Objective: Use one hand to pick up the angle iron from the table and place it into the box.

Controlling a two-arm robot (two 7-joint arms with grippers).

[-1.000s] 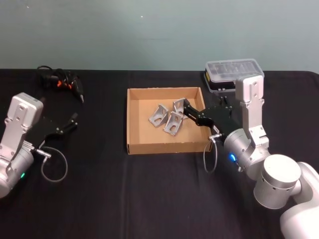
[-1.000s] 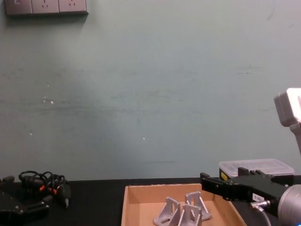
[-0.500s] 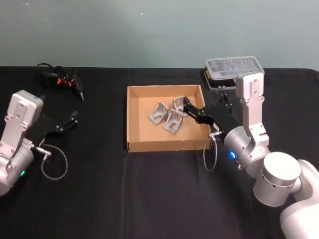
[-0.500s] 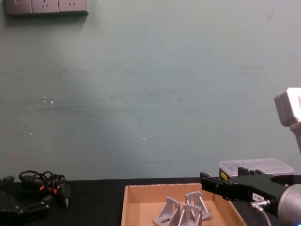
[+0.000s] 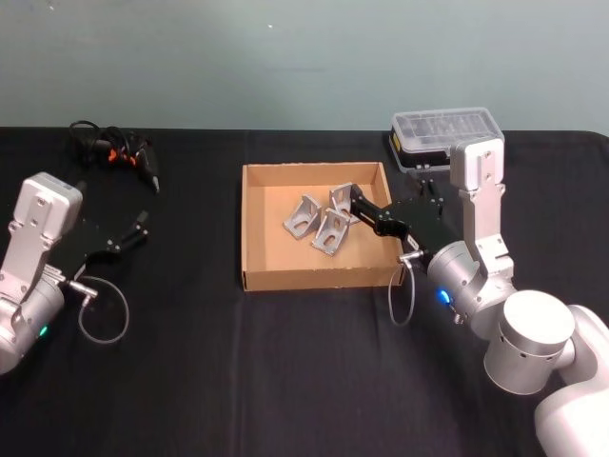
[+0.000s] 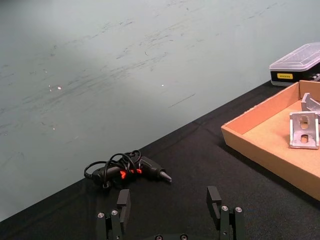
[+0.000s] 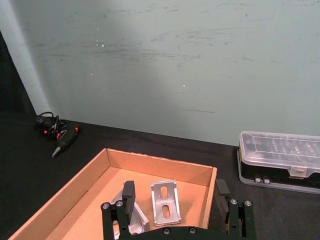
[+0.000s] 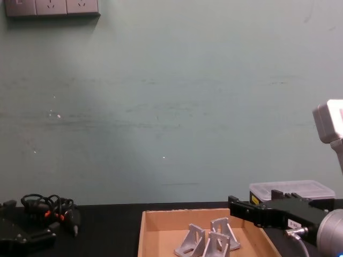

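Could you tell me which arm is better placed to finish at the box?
The right: its open pincer hangs over the box beside the three brackets. The left pincer waits open over bare table.

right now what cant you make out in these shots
- Chest view: the box floor and the angle irons' bases are cut off by the bottom edge.
- Right wrist view: the right pincer hides part of one angle iron.
- Head view: the clear-lidded case's contents are too small to identify.
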